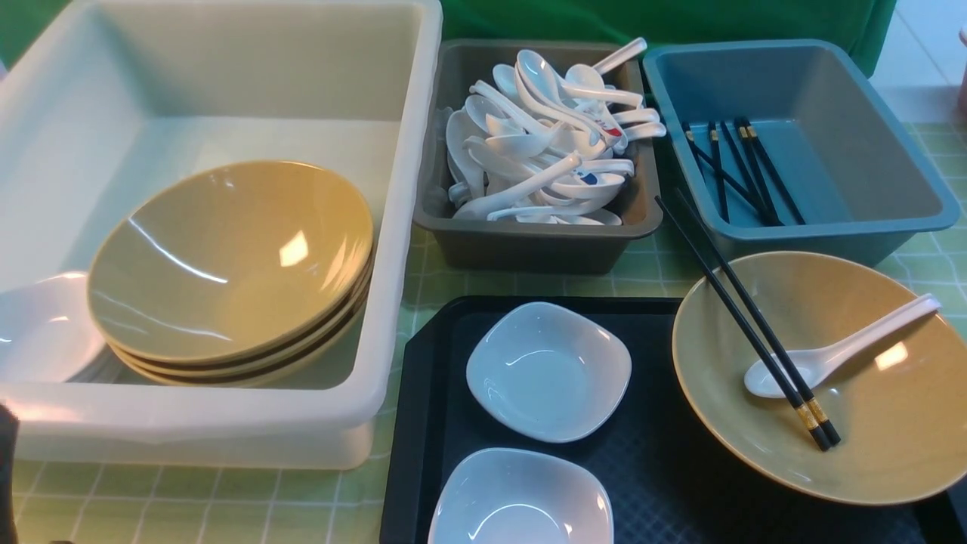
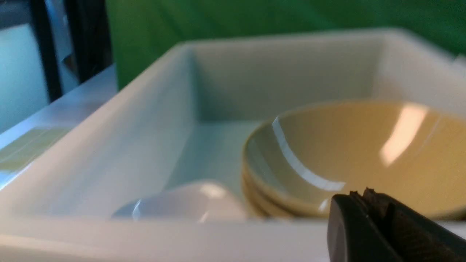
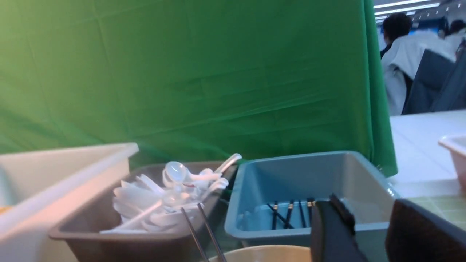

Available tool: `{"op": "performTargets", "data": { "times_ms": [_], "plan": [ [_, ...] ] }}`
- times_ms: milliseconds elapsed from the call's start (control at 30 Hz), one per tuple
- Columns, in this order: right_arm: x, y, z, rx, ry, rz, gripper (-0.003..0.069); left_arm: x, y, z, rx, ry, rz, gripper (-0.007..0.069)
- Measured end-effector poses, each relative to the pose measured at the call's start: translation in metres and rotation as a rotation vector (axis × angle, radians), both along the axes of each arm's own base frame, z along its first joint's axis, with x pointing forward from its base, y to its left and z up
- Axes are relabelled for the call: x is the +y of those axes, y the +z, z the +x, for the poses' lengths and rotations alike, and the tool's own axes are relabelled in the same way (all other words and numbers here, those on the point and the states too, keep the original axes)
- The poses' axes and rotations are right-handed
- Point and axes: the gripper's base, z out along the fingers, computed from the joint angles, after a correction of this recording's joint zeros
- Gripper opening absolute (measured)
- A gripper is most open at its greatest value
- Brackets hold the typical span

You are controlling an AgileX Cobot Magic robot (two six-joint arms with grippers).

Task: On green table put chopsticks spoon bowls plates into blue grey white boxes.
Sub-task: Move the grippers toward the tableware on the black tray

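My left gripper [image 2: 360, 194] hangs just outside the near wall of the white box [image 1: 408, 227]. Its two black fingers are pressed together with nothing between them. Straight beyond its tips, inside that box, sits the stack of tan bowls [image 1: 227, 257]. Beside the stack, farther to my left, a few white plates [image 1: 45, 325] lie on the box floor.

My right gripper [image 3: 367, 222] is partly open and empty. Directly ahead of it stands the blue-grey box [image 1: 831, 227], with several chopsticks [image 1: 744, 166] on its floor. Ahead and off to the left is the grey box [image 1: 529, 242], heaped with white spoons [image 1: 544, 143].

Just under its fingers shows the rim of the loose bowl [image 1: 869, 453], which rests on the black tray [image 1: 657, 468] on the green table [image 1: 189, 506]. A pair of chopsticks [image 1: 748, 325] leans across that bowl. Their gold-banded thick ends are down in the dip, and their thin ends reach over the rim toward the gap between the grey and blue-grey boxes. A single spoon [image 1: 838, 351] lies in the same bowl. The pair crosses over its scoop, and its handle rests up against the far right rim.

Left of that bowl, a loose plate [image 1: 548, 370] sits on the tray, and a second plate [image 1: 521, 499] sits nearer me.
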Motion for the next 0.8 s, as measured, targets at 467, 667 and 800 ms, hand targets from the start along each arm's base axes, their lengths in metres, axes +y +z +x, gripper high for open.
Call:
{"op": "performTargets", "data": {
  "times_ms": [467, 667, 800],
  "plan": [
    [0.0, 0.105, 0.003, -0.154, 0.019, 0.067, 0.0236, -0.007, 0.129, -0.02, -0.444, -0.198, -0.329, -0.0002],
    [0.001, 0.183, 0.025, -0.035, -0.02, -0.013, 0.0236, 0.002, 0.188, 0.012, -0.215, -0.081, -0.474, -0.0002],
    [0.001, 0.181, 0.054, 0.259, -0.048, -0.175, 0.0236, 0.013, 0.158, 0.053, 0.218, 0.141, -0.482, -0.0002]
  ]
}}
